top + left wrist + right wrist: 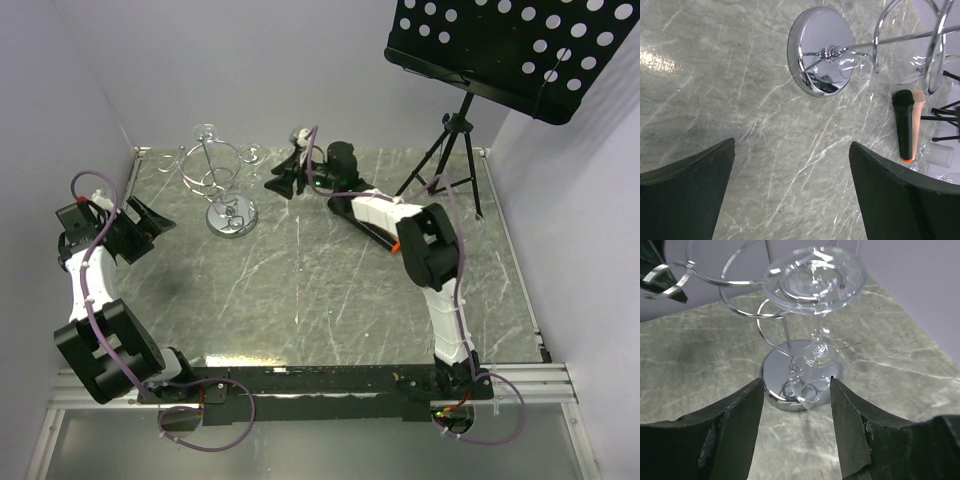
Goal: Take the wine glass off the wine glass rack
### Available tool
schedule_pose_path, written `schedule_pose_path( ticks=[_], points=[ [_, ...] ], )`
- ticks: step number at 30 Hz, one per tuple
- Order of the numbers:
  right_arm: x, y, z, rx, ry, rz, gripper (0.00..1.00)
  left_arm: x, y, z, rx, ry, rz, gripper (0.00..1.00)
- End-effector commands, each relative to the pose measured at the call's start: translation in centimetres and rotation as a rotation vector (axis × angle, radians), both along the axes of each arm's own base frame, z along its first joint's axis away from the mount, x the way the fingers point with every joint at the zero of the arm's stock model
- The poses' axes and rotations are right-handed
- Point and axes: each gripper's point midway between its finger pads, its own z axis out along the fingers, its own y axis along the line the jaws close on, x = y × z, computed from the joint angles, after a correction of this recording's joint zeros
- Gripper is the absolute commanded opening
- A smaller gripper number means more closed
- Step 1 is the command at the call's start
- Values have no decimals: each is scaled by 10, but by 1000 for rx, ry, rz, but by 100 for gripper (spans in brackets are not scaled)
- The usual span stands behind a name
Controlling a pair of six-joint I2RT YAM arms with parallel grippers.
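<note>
The chrome wine glass rack stands at the back left on its round mirror base. A clear wine glass hangs upside down from a looped arm on the rack's right side. In the right wrist view its foot rests in the loop and its bowl hangs just ahead of my open right gripper, close to the right fingertip. My right gripper is empty. My left gripper is open and empty, left of the rack's base.
A black tripod music stand stands at the back right, its perforated desk overhanging the table. Grey walls close in the left, back and right sides. The right arm stretches diagonally across the marble-patterned tabletop.
</note>
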Motion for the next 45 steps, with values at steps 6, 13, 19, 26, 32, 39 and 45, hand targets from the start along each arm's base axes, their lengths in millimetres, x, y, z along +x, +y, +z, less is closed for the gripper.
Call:
schedule_pose_path(
  ticks=[6, 13, 19, 26, 32, 39, 45],
  points=[
    [23, 51, 56, 179, -182, 20, 59, 0, 3, 13, 34, 6, -26, 100],
    [34, 60, 42, 177, -161, -4, 57, -2, 3, 14, 48, 8, -19, 100],
    [36, 62, 27, 178, -123, -22, 55, -4, 3, 12, 49, 17, -24, 100],
    [38, 70, 9, 166, -112, -35, 54, -5, 1, 11, 43, 20, -33, 100],
    [37, 76, 6, 167, -115, -38, 51, -10, -3, 7, 40, 25, -33, 100],
    [32, 78, 4, 162, -98, -40, 34, -22, -8, 4, 47, 38, -36, 100],
    [40, 66, 11, 179, -64, -146, 0, -26, -10, 6, 52, 35, -29, 100]
  ],
)
